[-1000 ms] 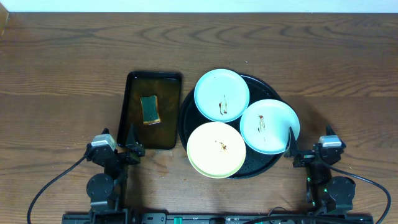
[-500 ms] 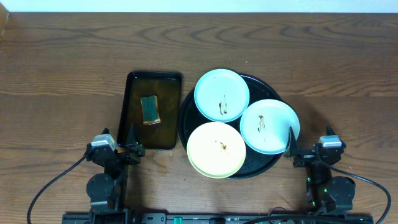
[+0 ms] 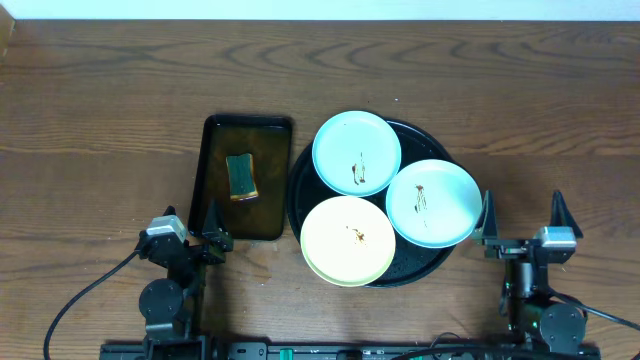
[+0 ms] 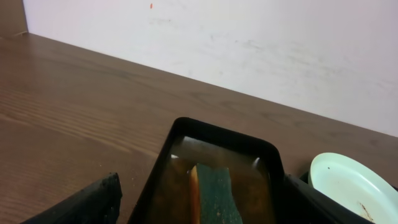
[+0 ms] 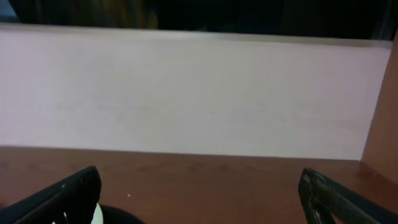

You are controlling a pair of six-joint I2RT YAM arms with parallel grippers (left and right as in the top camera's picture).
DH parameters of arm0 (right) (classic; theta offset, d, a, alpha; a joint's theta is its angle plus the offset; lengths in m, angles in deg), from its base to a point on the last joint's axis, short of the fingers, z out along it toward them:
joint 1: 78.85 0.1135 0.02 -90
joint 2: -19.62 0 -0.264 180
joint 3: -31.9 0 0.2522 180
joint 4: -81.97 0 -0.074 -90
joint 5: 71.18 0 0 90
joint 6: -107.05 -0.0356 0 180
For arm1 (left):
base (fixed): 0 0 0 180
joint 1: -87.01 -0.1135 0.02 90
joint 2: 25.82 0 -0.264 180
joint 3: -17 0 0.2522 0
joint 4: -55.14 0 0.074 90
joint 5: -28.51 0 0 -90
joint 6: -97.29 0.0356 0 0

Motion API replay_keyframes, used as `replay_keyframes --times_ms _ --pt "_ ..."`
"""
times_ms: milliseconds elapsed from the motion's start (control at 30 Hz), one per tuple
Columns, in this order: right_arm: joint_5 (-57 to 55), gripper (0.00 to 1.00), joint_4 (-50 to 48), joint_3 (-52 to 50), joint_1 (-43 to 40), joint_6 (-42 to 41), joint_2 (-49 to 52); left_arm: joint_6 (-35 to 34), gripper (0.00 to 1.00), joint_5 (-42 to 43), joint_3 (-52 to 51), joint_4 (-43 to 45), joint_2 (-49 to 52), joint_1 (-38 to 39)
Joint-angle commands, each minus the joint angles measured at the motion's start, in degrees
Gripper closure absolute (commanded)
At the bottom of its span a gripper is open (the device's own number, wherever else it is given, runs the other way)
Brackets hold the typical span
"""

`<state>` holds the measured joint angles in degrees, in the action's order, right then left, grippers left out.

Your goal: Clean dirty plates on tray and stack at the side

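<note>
Three plates lie on the round black tray (image 3: 296,192): a pale blue plate (image 3: 357,150) at the back, a pale blue plate (image 3: 434,203) on the right, and a pale yellow plate (image 3: 347,240) in front. Each has brown smears at its centre. My right gripper (image 3: 522,215) is open just right of the tray, holding nothing; its left finger (image 3: 487,215) is close to the right blue plate's edge. In the right wrist view the right gripper (image 5: 199,183) faces the bare table and wall. My left gripper (image 3: 190,225) is open at the near end of the rectangular tray.
A rectangular black tray (image 3: 212,180) left of the round one holds brownish liquid and a green-and-yellow sponge (image 3: 241,176). In the left wrist view the sponge (image 4: 214,193) lies straight ahead between the open fingers (image 4: 87,202), with a blue plate (image 4: 351,183) at right. A pale wall runs along the back.
The right gripper has shifted right and turned, so both its fingers now show spread wide beside the tray. The left arm and the plates have not moved.
</note>
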<state>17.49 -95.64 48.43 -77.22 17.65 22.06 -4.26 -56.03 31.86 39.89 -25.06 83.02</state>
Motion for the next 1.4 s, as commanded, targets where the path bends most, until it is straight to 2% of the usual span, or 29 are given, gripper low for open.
replay_keyframes --times_ms 0,167,367,600,833,1167,1367 --pt "-0.74 0.01 0.46 5.22 0.66 3.41 3.80 1.01 0.19 1.20 -0.76 -2.10 -0.09 -0.17" --pt "0.96 0.01 0.46 12.02 0.66 3.80 14.21 1.01 0.19 1.20 -0.76 -2.10 -0.09 -0.17" --pt "1.20 0.01 -1.90 21.68 0.66 4.44 31.87 1.01 0.19 1.20 -0.76 -2.10 -0.09 -0.17" --pt "0.02 0.01 -7.15 25.97 0.63 4.44 44.70 1.01 0.19 1.20 -0.76 -2.10 -0.09 -0.17" --pt "-0.15 0.01 -8.79 25.97 0.63 10.88 46.16 1.01 0.19 1.20 -0.76 -2.10 -0.09 -0.17" --pt "-0.15 0.01 -8.09 25.94 0.66 10.82 46.18 1.01 0.19 1.20 -0.76 -2.10 -0.09 -0.17" --pt "-0.13 0.01 -0.44 25.94 0.66 10.82 46.18 1.01 0.19 1.20 -0.76 -2.10 -0.09 -0.17"
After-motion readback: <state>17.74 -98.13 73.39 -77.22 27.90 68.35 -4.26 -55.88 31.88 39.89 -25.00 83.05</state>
